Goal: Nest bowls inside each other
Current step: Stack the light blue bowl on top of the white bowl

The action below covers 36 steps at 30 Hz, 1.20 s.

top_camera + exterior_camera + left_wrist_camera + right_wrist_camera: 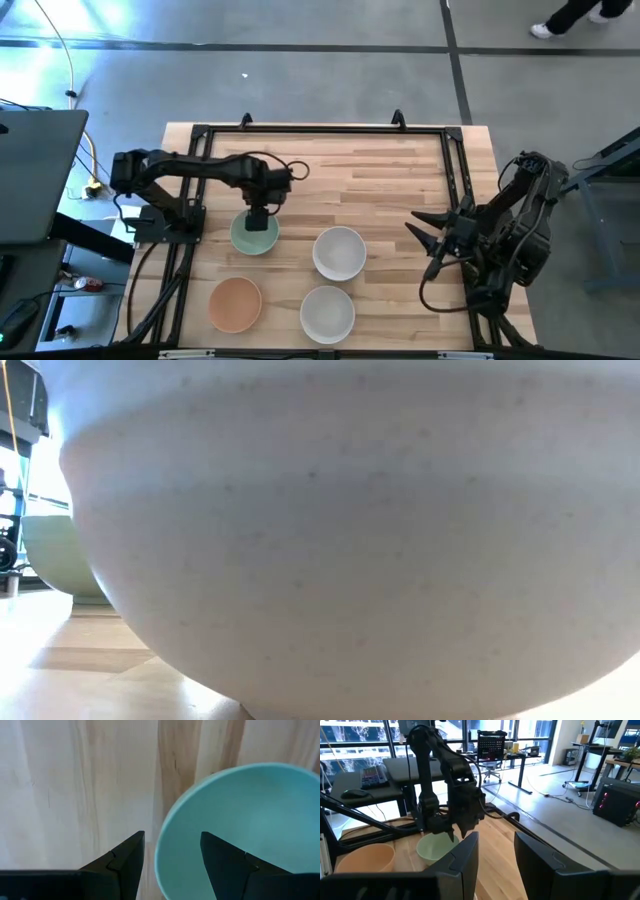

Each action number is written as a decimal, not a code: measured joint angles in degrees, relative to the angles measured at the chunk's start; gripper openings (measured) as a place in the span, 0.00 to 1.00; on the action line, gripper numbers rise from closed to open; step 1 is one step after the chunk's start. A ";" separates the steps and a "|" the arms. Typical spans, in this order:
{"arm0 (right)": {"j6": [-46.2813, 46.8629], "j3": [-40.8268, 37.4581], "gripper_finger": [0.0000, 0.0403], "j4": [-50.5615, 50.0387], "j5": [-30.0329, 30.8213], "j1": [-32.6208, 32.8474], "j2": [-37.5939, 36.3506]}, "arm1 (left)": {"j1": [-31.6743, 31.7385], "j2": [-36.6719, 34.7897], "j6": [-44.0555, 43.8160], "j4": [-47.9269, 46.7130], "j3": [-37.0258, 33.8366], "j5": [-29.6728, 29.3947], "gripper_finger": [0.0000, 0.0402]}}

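Mint green bowl is sitting on the left half of the wooden table, and the left gripper is hanging right over it with its fingers apart, straddling the rim, one inside and one outside. A peach bowl is lying nearer, and two white bowls are sitting towards the middle, each apart from the others; one is filling the low view. The bowls are looking smooth, rigid and probably slick and breakable, so pinching the thin rim wall squarely is seeming the safest hold. The right gripper is waiting at the table's right edge, fingers apart. Pale wood planks are making a flat, bare surface inside a black frame. Beyond, desks, a chair and windows are showing.
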 joint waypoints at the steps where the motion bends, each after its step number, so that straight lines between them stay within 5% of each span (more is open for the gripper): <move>1: 0.00 0.00 0.30 0.08 0.00 0.00 0.00 | -0.02 0.30 -0.06 0.06 0.00 -0.91 0.46; 16: -0.01 0.00 0.29 1.25 -0.07 0.00 0.02 | 2.21 1.54 0.50 3.19 -0.20 -0.30 0.43; 30: 0.03 0.00 0.29 1.23 -0.08 -0.03 0.02 | 0.50 1.51 -1.70 6.85 -8.52 2.80 0.35; 36: 1.10 0.00 0.29 1.23 -0.09 -0.03 0.02 | 0.50 1.51 -2.87 8.04 -9.70 3.91 0.19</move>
